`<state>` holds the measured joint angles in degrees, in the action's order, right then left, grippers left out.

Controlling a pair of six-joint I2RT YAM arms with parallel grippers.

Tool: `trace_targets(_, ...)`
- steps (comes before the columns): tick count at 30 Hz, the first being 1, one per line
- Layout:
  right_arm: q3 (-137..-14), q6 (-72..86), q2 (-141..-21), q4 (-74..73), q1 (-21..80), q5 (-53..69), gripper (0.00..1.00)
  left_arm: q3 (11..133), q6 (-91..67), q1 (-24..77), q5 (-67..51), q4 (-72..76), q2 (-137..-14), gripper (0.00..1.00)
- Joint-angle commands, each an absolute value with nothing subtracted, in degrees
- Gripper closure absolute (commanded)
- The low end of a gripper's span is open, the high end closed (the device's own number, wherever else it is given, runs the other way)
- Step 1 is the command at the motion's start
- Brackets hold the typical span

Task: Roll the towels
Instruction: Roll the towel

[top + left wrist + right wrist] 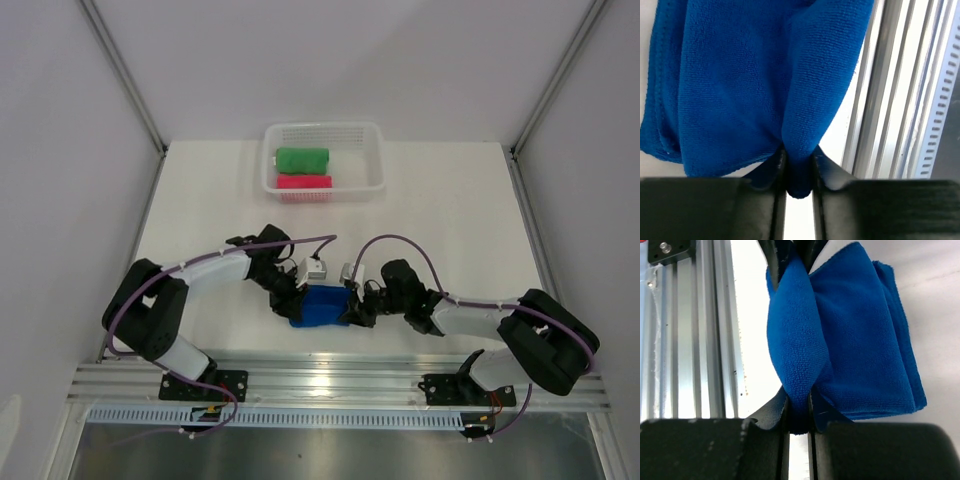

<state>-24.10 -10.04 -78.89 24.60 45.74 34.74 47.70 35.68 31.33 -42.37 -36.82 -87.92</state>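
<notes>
- Top view: the blue towel (318, 306) lies bunched on the desk (450, 220) near its front edge, just ahead of the metal rail (330, 385) that carries the arm bases.
- The left gripper (296, 308) meets the blue towel's left end and the right gripper (352, 310) meets its right end. From up here the jaws are too small to read.
- At the far side of the desk a white mesh basket (372, 150) holds the green towel (302, 159) and the pink towel (303, 182). Both are rolled and lie side by side, the green one farther back.
- Left wrist view: the left gripper (799, 167) is closed on a fold of the blue towel (740, 75), with the cloth squeezed narrow between its two fingers (771, 167).
- The rest of the blue towel spreads away in layers over the white desk, and the ribbed rail (890, 100) runs along the right.
- Right wrist view: the right gripper (799, 410) is clamped on a twisted band of the blue towel (860, 340).
- That band runs up to dark fingers at the top edge. The thick folded stack lies to its right on the desk, and the rail (690, 340) is on the left.
</notes>
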Motion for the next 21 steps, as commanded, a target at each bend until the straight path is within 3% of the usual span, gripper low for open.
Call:
trace_targets(1, -26.0, -7.9, -77.4, 23.5, 45.3, 38.7, 1.00, 49.3, 36.2, 31.2, -44.1, -41.0, -88.8, 0.81)
trace_targets(5, -28.1, -5.7, -75.3, 15.5, 45.3, 44.4, 1.00, 51.1, 38.2, 30.6, -49.4, -48.7, -86.6, 0.86)
trace_targets(11, -30.4, -2.6, -77.7, 10.2, 42.5, 47.8, 1.00, 51.9, 34.2, 29.9, -48.9, -46.2, -87.4, 0.76)
trace_targets(15, -31.7, 3.4, -82.2, 13.6, 37.4, 52.2, 1.00, 55.6, 32.7, 29.0, -50.4, -46.7, -91.1, 0.51)
trace_targets(21, -32.7, 8.5, -86.7, 18.5, 31.6, 56.9, 1.00, 56.6, 35.4, 28.2, -53.3, -47.2, -91.4, 0.38)
